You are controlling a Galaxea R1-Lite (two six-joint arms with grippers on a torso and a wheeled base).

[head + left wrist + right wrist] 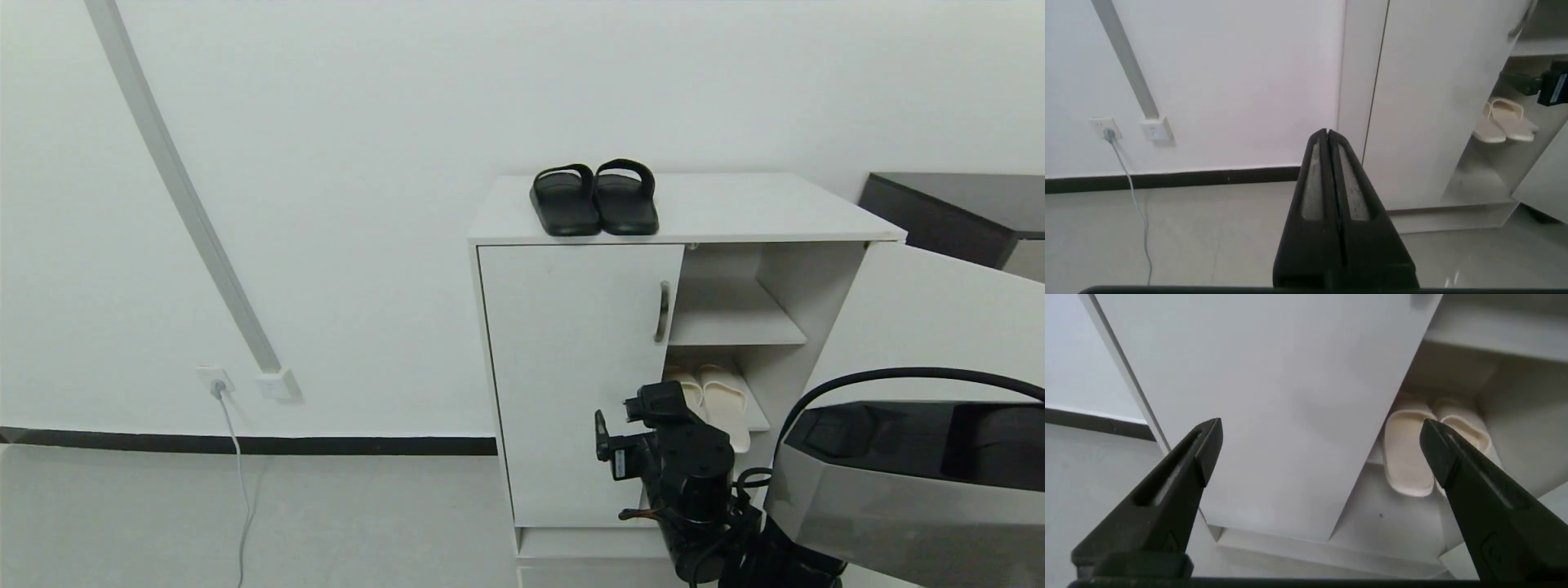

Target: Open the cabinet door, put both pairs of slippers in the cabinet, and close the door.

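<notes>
Black slippers (594, 198) at cabinet (735, 208) top's front edge; cream slippers (718, 400) on lower shelf (758, 418), right door (922, 327) open. Right gripper (1319, 429) fingers released wide; left gripper (1327, 135) fingers clenched, empty.

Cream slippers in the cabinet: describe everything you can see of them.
The cream slippers are a plain pair of slides, apparently soft foam, each with one broad strap. They lie flat, soles down, close side by side, straps toward the back, on the lower shelf in the open right half of the cabinet. Nothing but the shelf touches them; the open right gripper is in front of them, apart.
</notes>
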